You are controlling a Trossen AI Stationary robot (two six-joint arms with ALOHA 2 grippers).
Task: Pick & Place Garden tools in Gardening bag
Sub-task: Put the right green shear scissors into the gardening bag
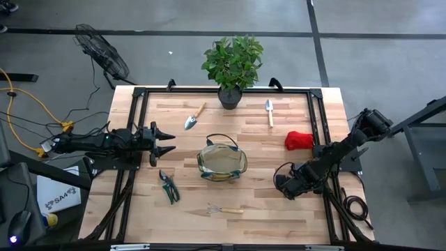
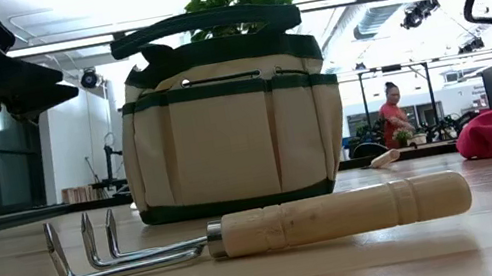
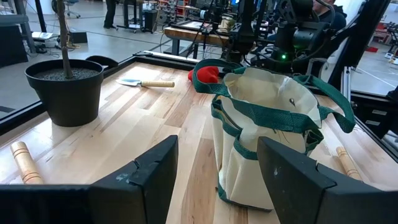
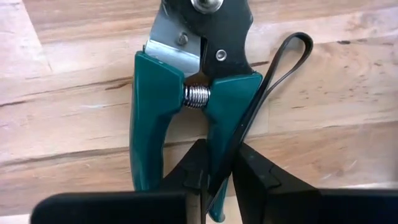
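The tan gardening bag [image 1: 221, 162] with green trim stands upright mid-table, also in the low view [image 2: 233, 130]. My left gripper [image 1: 171, 143] is open and empty, left of the bag, pointing at it [image 3: 217, 180]. My right gripper [image 1: 284, 184] points down at the bag's right, shut on teal-handled pruning shears [image 4: 180, 81]. Other shears [image 1: 168, 187] and a hand fork [image 1: 224, 209] lie near the front. Two trowels [image 1: 194, 116] [image 1: 269, 111] and a red bundle [image 1: 299, 140] lie farther back. My right gripper pinches one teal handle [image 4: 219, 146] of the shears between its two fingers [image 4: 193, 171], together with the black loop strap [image 4: 264, 93] that runs along it. The fingers come from above, pointing down, across the handle. The shears lie flat on the table.
A potted green plant [image 1: 232, 66] stands at the table's far edge, between the two trowels. A black frame [image 1: 139, 97] runs along the table's sides. In the low view a person [image 2: 393, 117] stands far off in the room.
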